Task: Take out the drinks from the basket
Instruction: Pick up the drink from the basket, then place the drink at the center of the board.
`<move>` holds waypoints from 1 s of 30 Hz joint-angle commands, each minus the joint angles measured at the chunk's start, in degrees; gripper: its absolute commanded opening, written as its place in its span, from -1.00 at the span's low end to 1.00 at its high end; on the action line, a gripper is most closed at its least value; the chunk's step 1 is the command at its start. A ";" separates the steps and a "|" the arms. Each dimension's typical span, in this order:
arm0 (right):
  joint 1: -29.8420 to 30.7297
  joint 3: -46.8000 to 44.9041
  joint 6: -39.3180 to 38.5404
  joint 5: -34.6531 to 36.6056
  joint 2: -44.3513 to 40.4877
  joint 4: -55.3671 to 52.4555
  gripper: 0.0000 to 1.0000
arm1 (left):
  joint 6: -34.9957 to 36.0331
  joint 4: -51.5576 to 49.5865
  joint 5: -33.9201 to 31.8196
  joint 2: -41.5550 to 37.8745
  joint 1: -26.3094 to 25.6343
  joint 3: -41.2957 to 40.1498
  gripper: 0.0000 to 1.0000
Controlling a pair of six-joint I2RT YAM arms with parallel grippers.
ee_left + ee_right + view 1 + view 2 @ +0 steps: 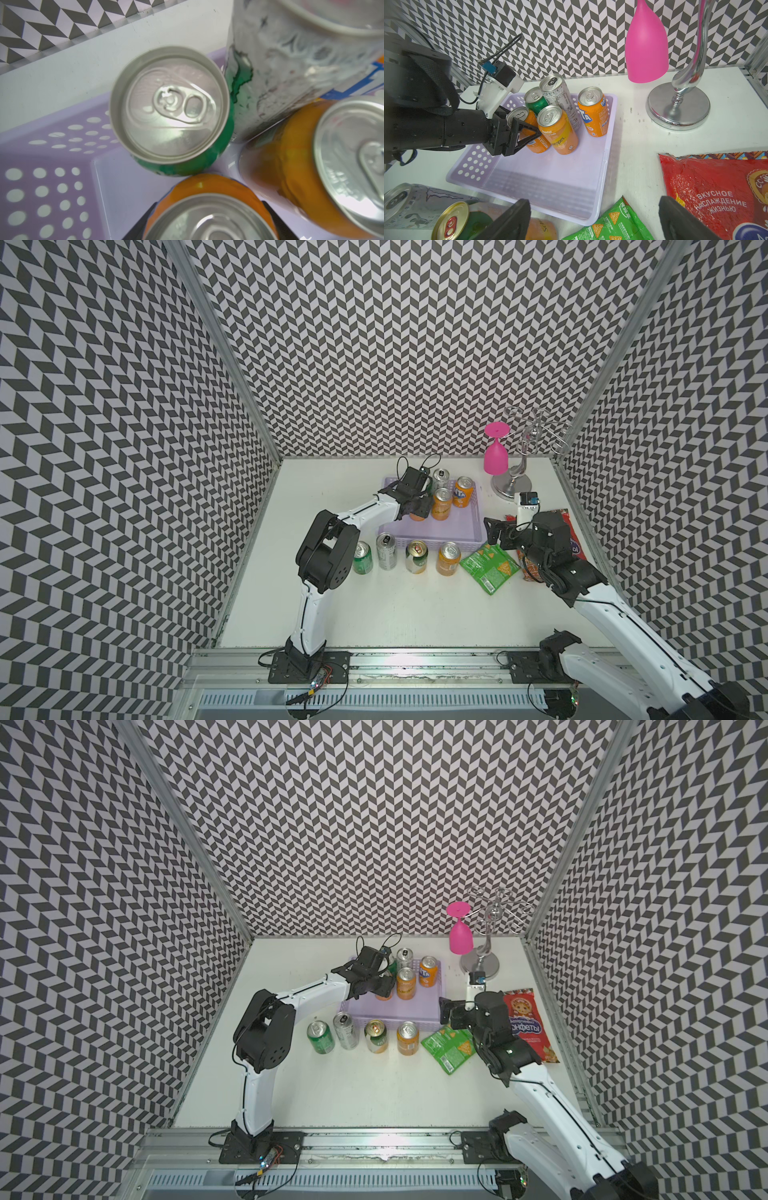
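Note:
The lilac basket holds several drinks toward its far side: a green can, a silver can, a Fanta can and an orange Schweppes can. My left gripper reaches into the basket and is shut on another orange can, one black finger on each side of it. That can stands upright on the basket floor. Several more drinks stand in a row on the table before the basket. My right gripper hangs open and empty by the basket's near right corner.
A green snack bag and a red snack bag lie to the right of the basket, under my right arm. A pink goblet hangs upside down on a chrome stand at the back right. Patterned walls enclose the table.

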 commanded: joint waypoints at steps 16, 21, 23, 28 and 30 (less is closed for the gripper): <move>-0.43 -0.34 -0.99 -1.55 -0.88 3.74 0.99 | -0.40 3.16 -1.18 -17.17 -1.90 -10.70 0.03; -0.43 -0.21 -0.98 -2.21 -0.88 3.76 0.99 | -0.83 2.18 -1.67 -24.19 -2.99 -14.24 0.03; -0.42 -0.27 -0.91 -2.47 -0.96 3.76 0.99 | -1.07 1.67 -1.66 -26.87 -3.52 -15.35 0.02; -0.43 -0.04 -0.44 -3.23 -1.05 3.67 0.99 | -1.89 -0.05 -3.35 -33.56 -5.69 -17.55 0.01; -0.43 -0.18 -0.14 -3.35 -1.23 3.90 0.99 | -2.12 -1.20 -4.56 -36.20 -6.92 -18.19 0.01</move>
